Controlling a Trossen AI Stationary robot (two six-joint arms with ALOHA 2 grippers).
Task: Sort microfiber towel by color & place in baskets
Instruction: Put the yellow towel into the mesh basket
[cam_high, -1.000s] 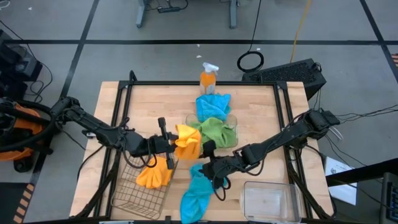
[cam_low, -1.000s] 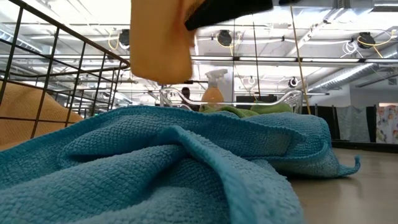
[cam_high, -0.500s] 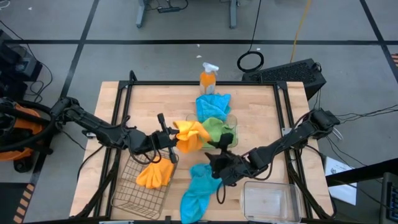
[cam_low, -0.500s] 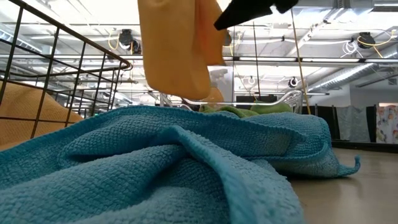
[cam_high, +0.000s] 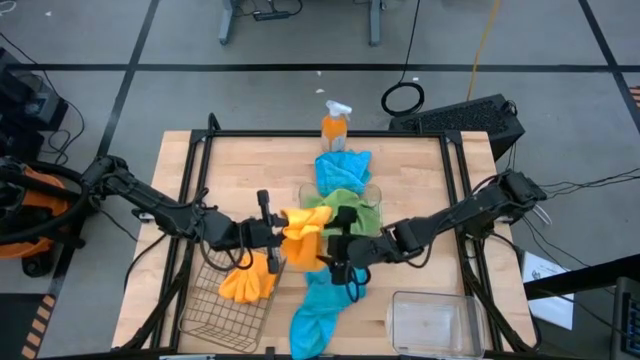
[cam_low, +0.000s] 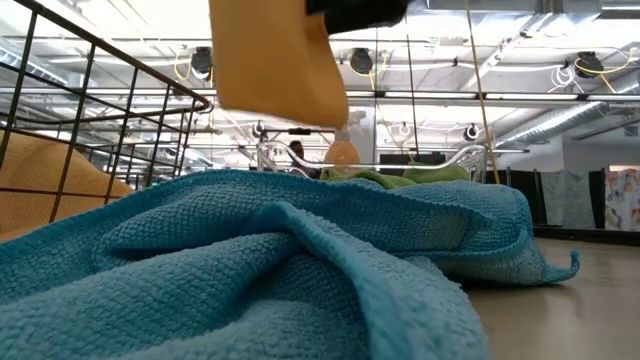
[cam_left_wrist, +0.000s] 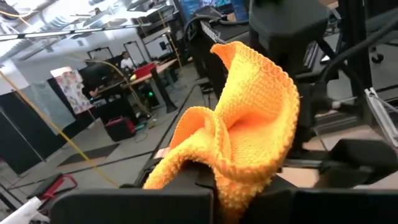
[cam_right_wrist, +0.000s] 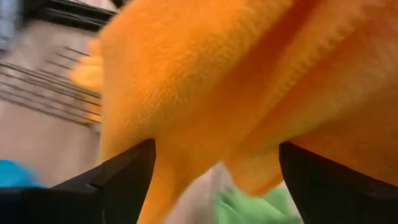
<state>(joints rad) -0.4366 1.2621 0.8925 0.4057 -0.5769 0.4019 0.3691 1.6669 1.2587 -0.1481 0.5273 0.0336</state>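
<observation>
Left end effector (cam_high: 272, 232) grips orange towel (cam_high: 303, 238) above wooden table (cam_high: 420, 175).

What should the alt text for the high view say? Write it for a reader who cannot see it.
Seen from above, the left gripper holds an orange towel up at mid-table, and the open right gripper meets it from the other side. Another orange towel lies in the wire basket; a blue towel lies beside an empty clear bin.
</observation>
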